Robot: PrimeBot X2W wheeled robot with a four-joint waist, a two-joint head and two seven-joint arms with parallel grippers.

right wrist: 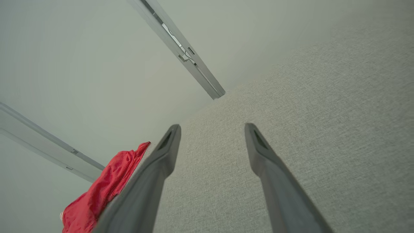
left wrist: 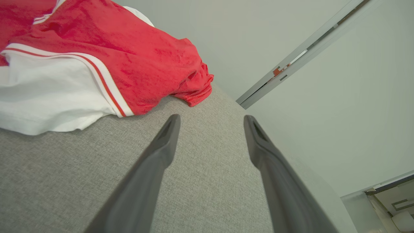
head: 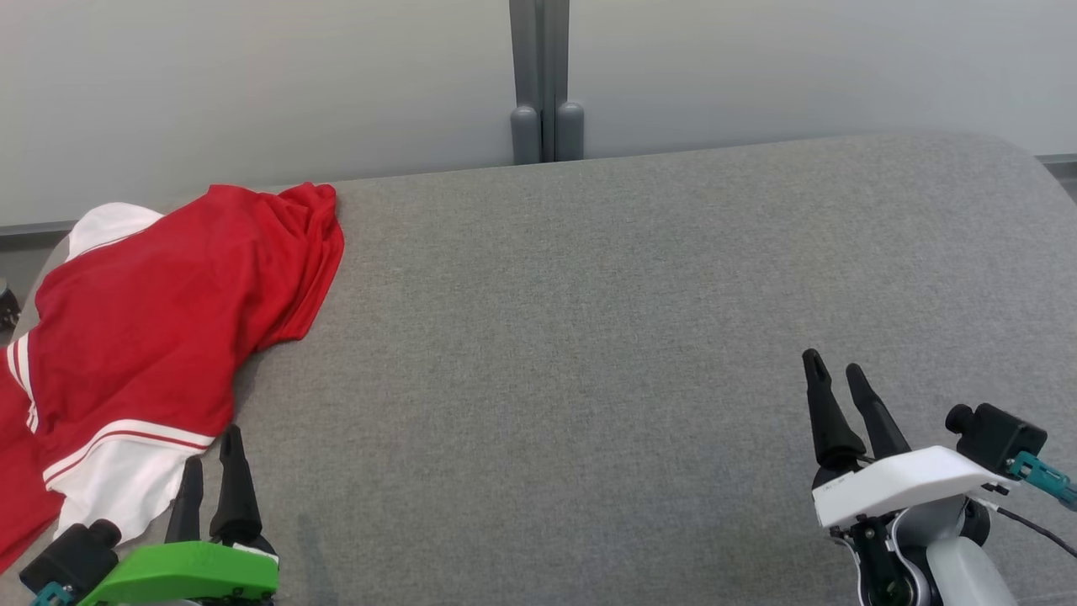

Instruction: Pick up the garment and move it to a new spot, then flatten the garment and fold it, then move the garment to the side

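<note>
The garment (head: 160, 337) is a red shirt with white panels and red-and-white stripes, lying crumpled at the left edge of the grey padded table (head: 589, 337). Part of it hangs over the left side. My left gripper (head: 210, 454) sits open at the lower left, its fingertips just short of the garment's white hem, holding nothing. In the left wrist view the garment (left wrist: 97, 55) lies ahead and to the left of the open left gripper (left wrist: 210, 121). My right gripper (head: 837, 366) is open over bare table at the lower right. In the right wrist view the open right gripper (right wrist: 212, 129) points along the table, with the garment (right wrist: 103, 191) far off.
A pale wall (head: 252, 84) runs behind the table, with a grey vertical post (head: 543, 84) at the middle of the far edge. The table's far right corner (head: 1010, 160) is rounded.
</note>
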